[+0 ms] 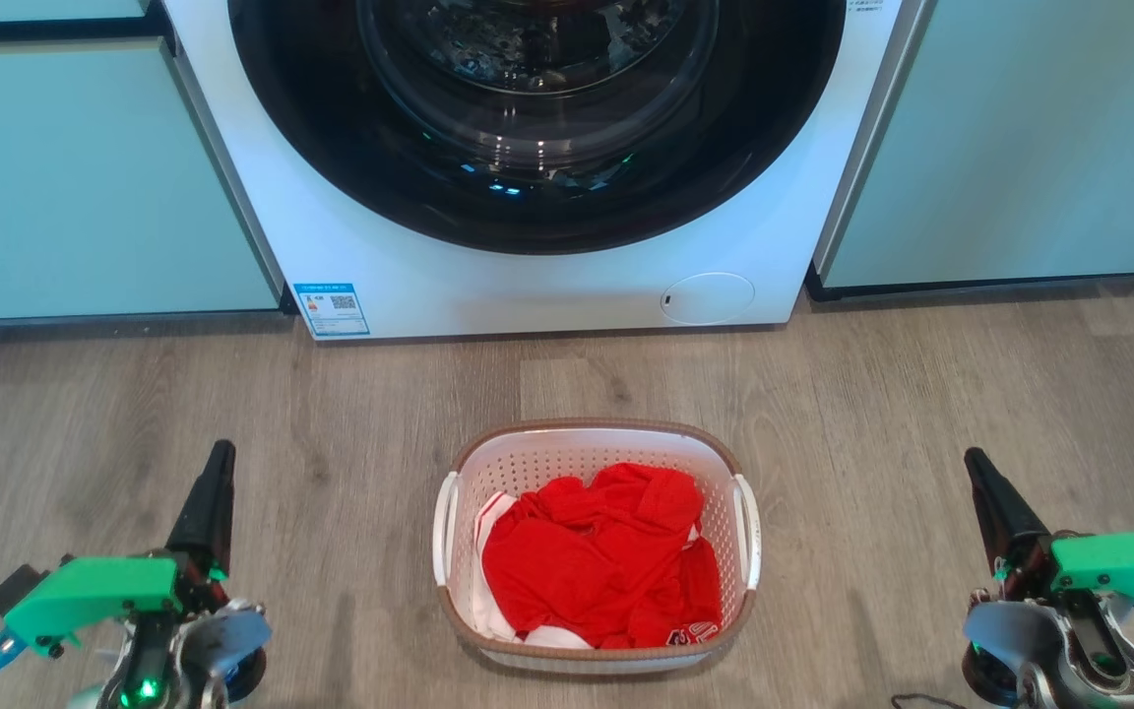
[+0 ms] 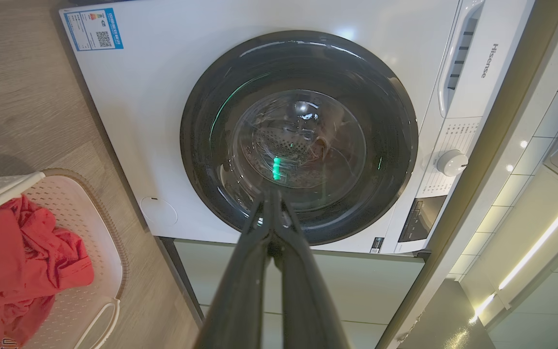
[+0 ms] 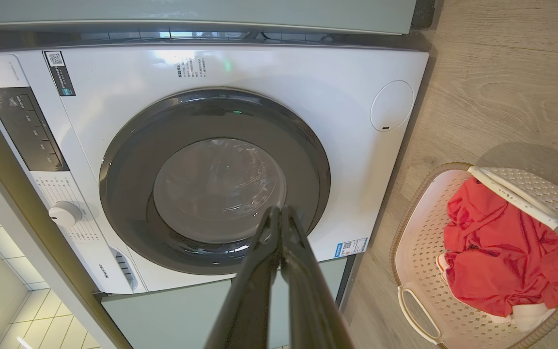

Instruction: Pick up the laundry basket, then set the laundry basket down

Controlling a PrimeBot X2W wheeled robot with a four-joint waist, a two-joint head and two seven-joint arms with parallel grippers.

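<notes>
1. Your basket (image 1: 582, 427) is white perforated plastic, rounded-rectangular, with a brown woven-look rim and a white loop handle (image 1: 445, 527) on each side. It stands on the floor (image 1: 232, 394), in front of the washer (image 1: 547, 290) but apart from it, and between your two grippers.
2. Inside it is a crumpled red garment (image 1: 597, 561) covering most of the bottom. White cloth (image 1: 488, 522) shows under it at the left and near edges.
3. The floor is grey-brown planks with a wood grain.
4. The washer has a glossy white front and a round dark door (image 1: 537, 212) with a clear glass bowl. There is a blue label (image 1: 331, 308) at its lower left and a round flap (image 1: 708, 297) at its lower right. Smooth pale green cabinets (image 1: 85, 177) flank it.
5. Your left gripper (image 1: 218, 468) hangs well to the left of the basket. Its fingers (image 2: 245, 271) are long, dark and tapering, pressed together tip to tip. They hold nothing and touch nothing. In the left wrist view they point at the washer door, with the basket at the lower left edge.
6. Your right gripper (image 1: 980, 473) hangs well to the right of the basket. Its fingers are likewise closed to the tips, empty and touching nothing. In the right wrist view they point at the door, with the basket at the lower right.
</notes>
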